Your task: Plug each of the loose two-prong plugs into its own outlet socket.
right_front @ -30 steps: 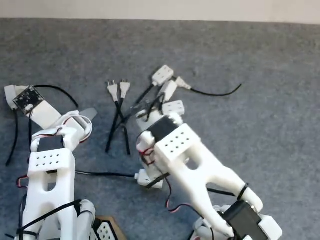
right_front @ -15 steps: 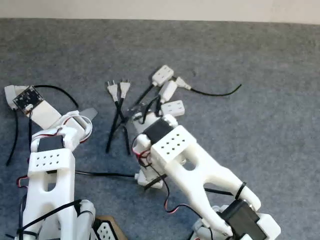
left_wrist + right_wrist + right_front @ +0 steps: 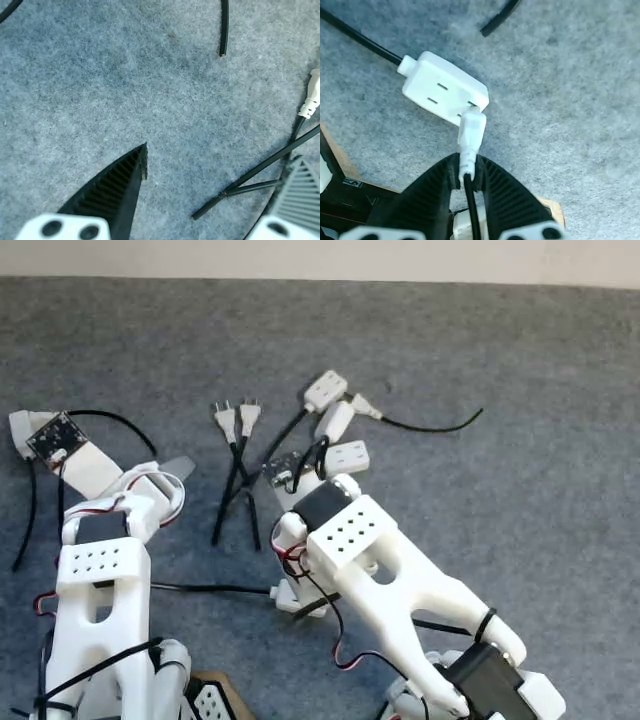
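Grey felt surface [image 3: 520,360] under both arms, strewn with white fittings and black cords. Right end effector [image 3: 467,164] clamped on a white plug [image 3: 472,131], prongs meeting the slotted face of a white outlet block [image 3: 440,92]; touching, yet seemingly not pushed fully home, a sliver of prong showing at the joint. Left end effector [image 3: 222,155] spread open just above the felt, gripping nothing, black cords [image 3: 265,165] near one finger. Farther out in the high view, first loose plug [image 3: 223,420] and second loose plug [image 3: 248,416] side by side, unplugged, cords crossing. Near them, spare blocks [image 3: 336,421] waiting, and a further plug [image 3: 361,405] touching one, seating impossible to judge. Judged progress: one insertion under way, at least two left. No readable writing or labels on plugs or blocks.
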Robot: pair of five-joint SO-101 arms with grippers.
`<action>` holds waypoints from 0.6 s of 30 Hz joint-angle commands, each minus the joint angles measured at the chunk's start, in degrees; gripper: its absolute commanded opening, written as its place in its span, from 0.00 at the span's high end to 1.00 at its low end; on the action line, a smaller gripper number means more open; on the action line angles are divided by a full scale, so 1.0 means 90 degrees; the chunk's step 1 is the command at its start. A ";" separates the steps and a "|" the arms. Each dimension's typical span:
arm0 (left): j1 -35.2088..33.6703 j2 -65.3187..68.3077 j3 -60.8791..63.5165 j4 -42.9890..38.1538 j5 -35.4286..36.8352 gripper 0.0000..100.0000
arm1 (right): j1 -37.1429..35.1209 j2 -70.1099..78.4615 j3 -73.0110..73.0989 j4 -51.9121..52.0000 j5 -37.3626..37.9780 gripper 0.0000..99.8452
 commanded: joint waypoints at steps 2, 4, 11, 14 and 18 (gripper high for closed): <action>-0.0034 -0.0005 -0.0015 -0.0088 0.0000 0.59 | -0.0005 -0.0005 0.0024 -0.0112 -0.0059 1.00; -0.0034 -0.0005 -0.0015 -0.0088 0.0000 0.59 | -0.0005 -0.0005 0.0024 -0.0112 -0.0059 1.00; -0.0024 -0.0005 -0.0015 -0.0088 0.0000 0.59 | -0.0005 0.0005 -0.0132 -0.0063 -0.0107 1.00; -0.0024 -0.0005 -0.0015 -0.0088 0.0000 0.59 | -0.0034 0.0005 -0.0239 -0.0063 -0.0127 1.00; -0.0015 -0.0005 0.0015 -0.0234 0.0000 0.59 | -0.0249 0.0005 -0.0249 -0.0083 -0.0127 1.00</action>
